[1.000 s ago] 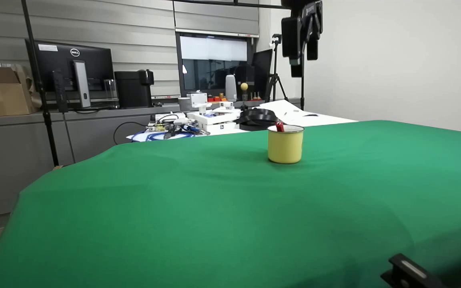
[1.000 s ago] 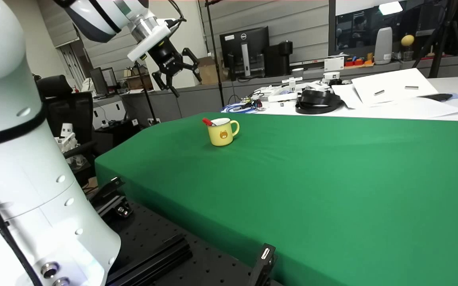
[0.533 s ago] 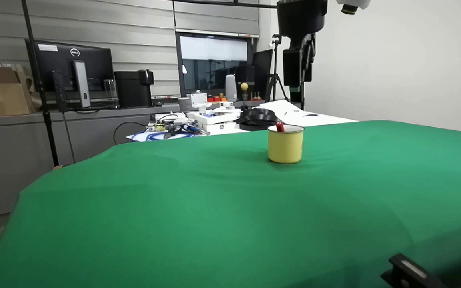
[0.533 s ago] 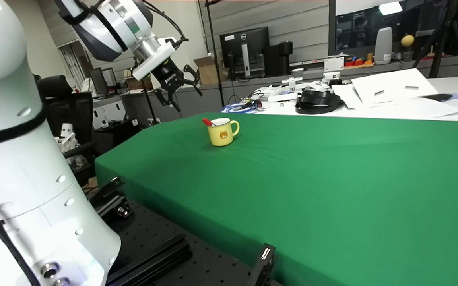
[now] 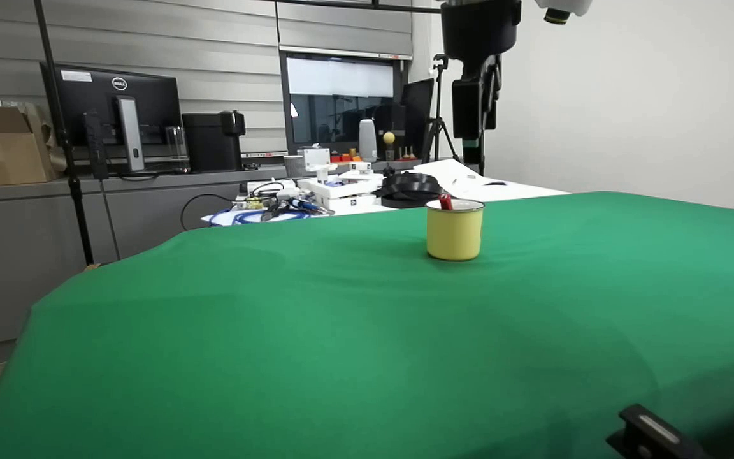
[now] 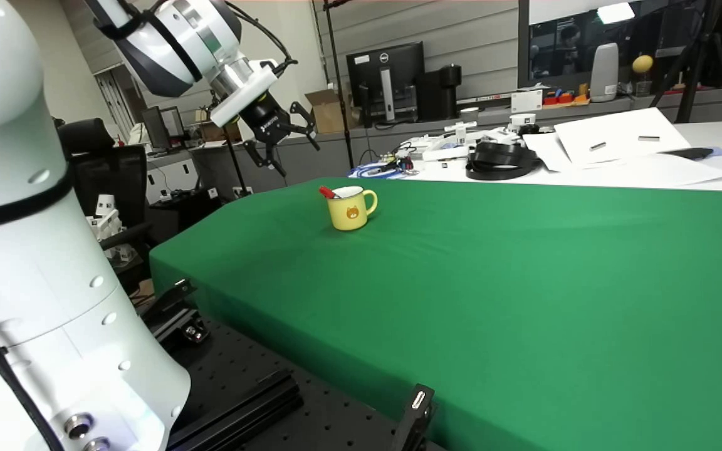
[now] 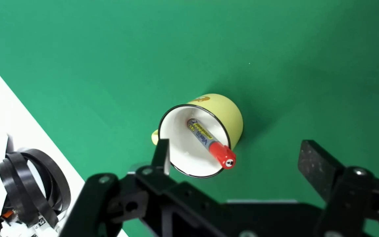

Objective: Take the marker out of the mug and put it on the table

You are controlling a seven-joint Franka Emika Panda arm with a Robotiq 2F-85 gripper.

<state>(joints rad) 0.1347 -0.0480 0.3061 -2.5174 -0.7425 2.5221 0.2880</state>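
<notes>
I have the gripper (image 6: pixel 299 160) hanging in the upper left of an exterior view, jaws spread wide, above and well apart from the mug (image 6: pixel 350 213). The mug stands upright on the green table (image 6: pixel 492 282), near that frame's center, its handle toward the right and a small brown animal face on its side. My wrist view looks down into it: the marker (image 7: pixel 210 142) leans inside, its red cap reaching out past the rim toward the lower right. The cap also shows above the rim in both exterior views. In the wrist view my jaws fill the bottom, one hiding a bit of the mug's rim, the other off to the right. At the upper right of an exterior view the fingers (image 5: pixel 466 111) overlap, so I can't fairly judge their gap there.
</notes>
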